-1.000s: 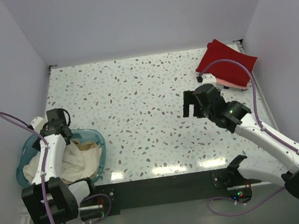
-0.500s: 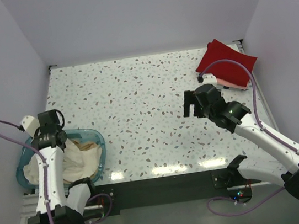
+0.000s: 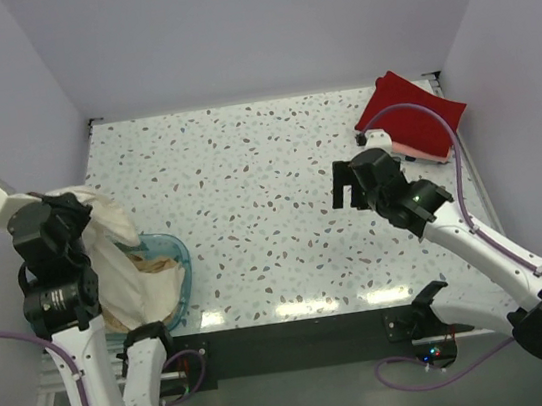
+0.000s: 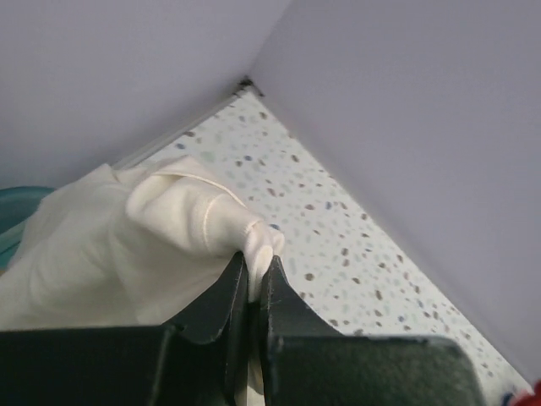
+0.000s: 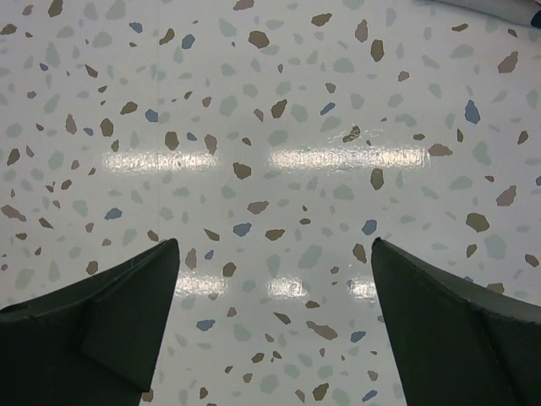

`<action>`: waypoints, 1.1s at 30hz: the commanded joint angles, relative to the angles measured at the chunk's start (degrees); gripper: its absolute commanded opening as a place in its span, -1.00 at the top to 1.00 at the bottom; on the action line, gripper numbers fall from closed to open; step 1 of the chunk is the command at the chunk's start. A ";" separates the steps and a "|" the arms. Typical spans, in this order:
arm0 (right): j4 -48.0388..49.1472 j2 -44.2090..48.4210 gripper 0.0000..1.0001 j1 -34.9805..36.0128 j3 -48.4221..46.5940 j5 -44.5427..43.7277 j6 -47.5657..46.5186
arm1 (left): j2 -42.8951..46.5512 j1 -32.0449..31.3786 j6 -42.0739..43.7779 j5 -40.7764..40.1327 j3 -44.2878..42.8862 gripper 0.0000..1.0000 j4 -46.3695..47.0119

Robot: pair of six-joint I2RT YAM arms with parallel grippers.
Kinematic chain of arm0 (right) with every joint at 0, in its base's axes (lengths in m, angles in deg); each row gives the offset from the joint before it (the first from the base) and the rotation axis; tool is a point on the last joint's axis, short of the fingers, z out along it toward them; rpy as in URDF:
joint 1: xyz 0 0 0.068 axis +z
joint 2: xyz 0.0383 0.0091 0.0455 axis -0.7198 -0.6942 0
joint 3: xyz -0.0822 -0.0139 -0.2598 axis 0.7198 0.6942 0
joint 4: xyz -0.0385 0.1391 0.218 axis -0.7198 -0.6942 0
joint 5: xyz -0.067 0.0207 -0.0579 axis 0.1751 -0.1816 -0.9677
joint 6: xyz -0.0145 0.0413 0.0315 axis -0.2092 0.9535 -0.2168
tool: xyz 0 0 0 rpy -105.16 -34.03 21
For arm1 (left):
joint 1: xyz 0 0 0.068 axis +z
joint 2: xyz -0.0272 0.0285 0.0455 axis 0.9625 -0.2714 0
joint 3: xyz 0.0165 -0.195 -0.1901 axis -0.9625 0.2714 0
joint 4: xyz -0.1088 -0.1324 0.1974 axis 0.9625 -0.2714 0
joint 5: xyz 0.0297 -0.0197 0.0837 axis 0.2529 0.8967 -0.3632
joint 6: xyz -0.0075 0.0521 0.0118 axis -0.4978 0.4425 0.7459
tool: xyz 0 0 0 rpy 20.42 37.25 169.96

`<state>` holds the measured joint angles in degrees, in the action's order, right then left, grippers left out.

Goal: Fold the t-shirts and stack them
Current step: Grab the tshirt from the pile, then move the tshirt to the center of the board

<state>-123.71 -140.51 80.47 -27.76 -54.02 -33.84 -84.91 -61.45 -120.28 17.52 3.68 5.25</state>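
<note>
**Status change.** I have the left gripper [image 4: 257,272] clamped on a bunched fold of the cream-white t-shirt [image 4: 173,222]. The jaws are pressed almost together, with only a thin pinch of fabric showing between the tips. The left arm is raised above the blue plastic tub [image 3: 181,252]. The shirt hangs from the grip in a loose drape, and its lower part is still lying inside the tub.

**Meaning for the task.** I judge that extraction of the next shirt is under way but not complete. The garment has not cleared the tub rim and has not reached the speckled table [image 3: 246,166]. It must be spread flat there before folding can start. A tan fold [image 3: 157,265] also shows in the tub beside the cream cloth.

**Other arm.** The right gripper [image 5: 270,326] hovers over bare table with its jaws spread wide and nothing between them. The folded red t-shirt [image 3: 410,115] lies at the far right corner. A salmon pink edge [image 3: 411,150] shows beneath it, so I read that pair as already stacked.

**Difference from the earlier frames.**
- One second ago the left gripper was down in the tub, at the far rim, and the shirt lay heaped inside.
- The left wrist now stands well clear of the tub, carrying cloth up with it.
- The right arm has barely shifted.
- The red stack has not moved.
</note>
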 commanded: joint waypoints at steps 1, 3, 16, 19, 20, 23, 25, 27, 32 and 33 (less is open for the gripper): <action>2.13 -0.40 -0.98 -0.16 -3.55 -1.61 -1.97 | -5.43 0.30 2.55 17.74 -7.24 1.00 11.58; 1.96 -0.92 -0.98 -0.25 -4.43 -1.25 -2.14 | -9.13 0.30 2.47 26.96 -12.16 1.00 15.61; 2.04 -1.72 -0.98 -0.33 -7.24 -1.08 -1.09 | -30.66 -12.32 -8.96 53.22 -40.90 1.00 34.01; 1.43 -2.15 -0.98 -0.25 -8.90 -1.87 -1.18 | -37.50 -21.72 -9.84 51.55 -48.02 1.00 34.53; 1.25 -2.24 -0.98 -0.33 -9.26 -2.65 -1.09 | -38.66 -23.85 -9.67 50.85 -50.56 1.00 34.71; 0.37 -1.98 -0.98 -0.42 -10.66 -4.93 -0.74 | -42.95 -31.32 -10.01 50.23 -53.56 1.00 35.67; -0.06 -1.72 -0.98 -0.42 -11.46 -6.34 -0.65 | -46.29 -36.93 -9.93 50.31 -54.62 1.00 36.29; -0.77 -1.28 -0.98 -0.51 -11.99 -8.71 -0.39 | -48.24 -39.68 -10.01 51.62 -55.33 1.00 37.78; -3.23 -0.05 -0.98 -0.69 -11.55 -11.36 0.14 | -48.69 -40.05 -1.88 54.54 -48.60 1.00 35.69; -3.67 0.21 -0.98 -0.69 -11.29 -11.45 0.32 | -47.91 -38.91 -0.28 54.18 -45.87 1.00 34.98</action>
<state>-125.35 -142.02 80.06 -37.69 -61.65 -34.40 -135.81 -102.39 -126.71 70.72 -46.02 37.95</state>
